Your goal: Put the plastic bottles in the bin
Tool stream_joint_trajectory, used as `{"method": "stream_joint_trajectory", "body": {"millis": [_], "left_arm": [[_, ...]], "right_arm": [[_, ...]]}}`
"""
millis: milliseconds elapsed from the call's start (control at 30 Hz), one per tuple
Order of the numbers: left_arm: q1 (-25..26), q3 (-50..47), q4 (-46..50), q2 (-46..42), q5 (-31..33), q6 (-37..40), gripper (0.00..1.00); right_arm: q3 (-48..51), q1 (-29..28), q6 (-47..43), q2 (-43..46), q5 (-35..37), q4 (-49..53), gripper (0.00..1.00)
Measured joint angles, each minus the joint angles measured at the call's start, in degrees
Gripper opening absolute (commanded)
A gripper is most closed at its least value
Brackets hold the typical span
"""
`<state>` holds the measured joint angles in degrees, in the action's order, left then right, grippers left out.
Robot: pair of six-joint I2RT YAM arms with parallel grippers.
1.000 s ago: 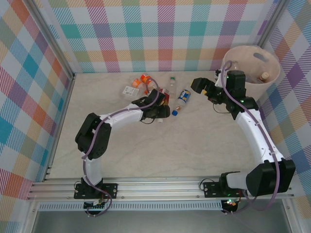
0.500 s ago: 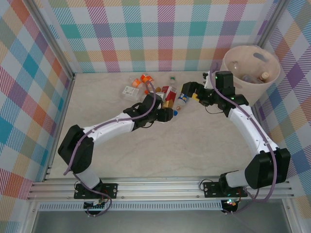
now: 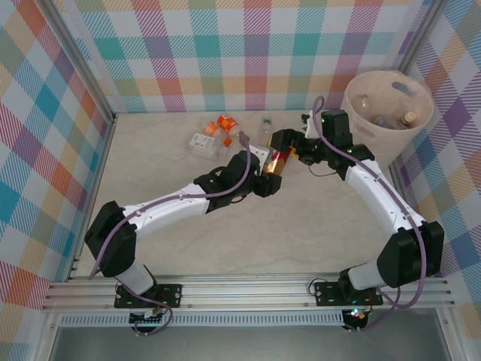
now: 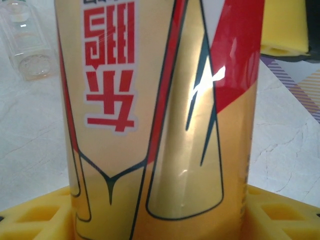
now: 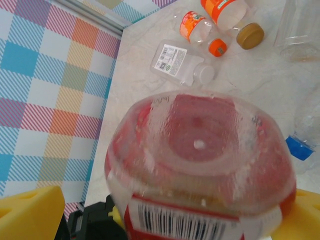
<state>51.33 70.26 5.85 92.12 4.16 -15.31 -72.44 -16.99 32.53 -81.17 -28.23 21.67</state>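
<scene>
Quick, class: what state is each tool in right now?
Left tool: closed, holding the red-and-gold bottle.
Right tool: open, its fingers on either side of that bottle's base.

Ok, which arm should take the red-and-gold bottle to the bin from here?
Right. The right gripper is open around the base of the red-and-gold bottle, and the bin stands beside that arm. The left gripper, holding the bottle, is farther away.
</scene>
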Motion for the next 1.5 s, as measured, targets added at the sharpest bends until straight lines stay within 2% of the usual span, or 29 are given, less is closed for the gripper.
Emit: {"method": "stream_joint_trajectory", "body": {"millis": [67, 267, 600, 900, 967, 1067, 1233, 1400, 1500], "left_arm": [[0.5, 0.1, 0.0, 0.0, 0.6, 0.3, 0.50], [1.7, 0.9, 0.2, 0.0, 2.5, 1.1, 0.49], [1.8, 3.2, 2.9, 0.5, 4.0, 1.5, 0.49], [1.9, 4.1, 3.6, 1.6, 4.1, 1.6, 0.50], [1.9, 4.7, 4.2, 1.9, 4.1, 1.4, 0.59], [1.9, 5.7, 4.7, 2.1, 4.1, 1.3, 0.81], [2.1, 6.4, 4.8, 2.1, 3.9, 0.3, 0.99], [2.1, 5.0, 4.0, 0.6, 3.9, -0.5, 1.00], [2.1, 3.9, 3.6, -1.4, 6.0, -1.4, 1.00]], "right_arm": [[0.0, -0.2, 0.5, -0.2, 0.9, -0.2, 0.99], [0.0, -0.5, 2.3, -1.0, 3.0, -0.2, 0.89], [0.0, -1.1, 2.4, -1.8, 3.5, -1.1, 0.69], [-0.2, -1.3, 0.4, -1.8, 5.3, -0.3, 0.63], [-0.5, -1.3, -0.3, -1.7, 5.6, -0.1, 0.61], [-1.1, -1.4, -1.4, -1.1, 6.2, 0.4, 0.60], [-2.7, -0.6, -4.8, 0.5, 9.8, 1.2, 0.59], [-4.0, 2.1, -7.3, 2.0, 12.8, 1.6, 0.59], [-4.9, 4.1, -9.9, 3.5, 14.9, 2.1, 0.59]]}}
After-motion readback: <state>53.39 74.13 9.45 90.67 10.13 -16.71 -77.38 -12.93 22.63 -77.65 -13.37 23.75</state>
